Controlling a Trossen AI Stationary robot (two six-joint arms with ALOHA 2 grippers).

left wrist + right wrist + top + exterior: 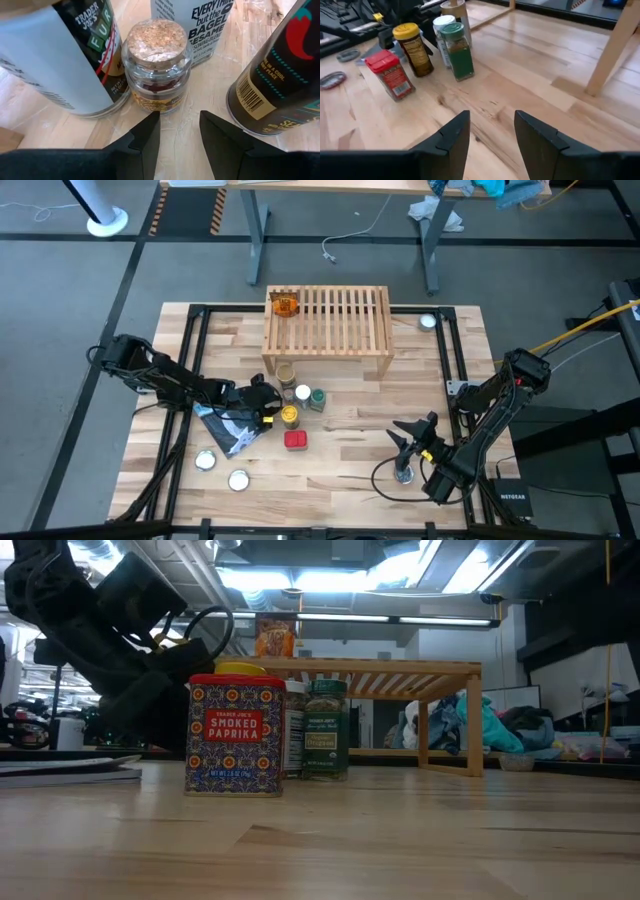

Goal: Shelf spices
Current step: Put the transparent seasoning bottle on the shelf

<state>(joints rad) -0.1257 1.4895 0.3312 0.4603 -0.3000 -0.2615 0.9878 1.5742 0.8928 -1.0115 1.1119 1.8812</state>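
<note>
The light-wood shelf stands at the table's far side, and an orange packet sits on its far left corner. In front of it stand the spices: a tan-lidded jar, a white-lidded jar, a green-lidded jar, a yellow-lidded jar and a red paprika tin. A small clear cork-topped jar stands among them on the wood. My left gripper is open just short of that jar and touches nothing. My right gripper hangs open over bare wood at the near right.
A blue-and-white book lies under my left arm. Silver discs lie near the front left and right of the shelf. Tall jars flank the small jar closely. A cable loops on the table near my right arm.
</note>
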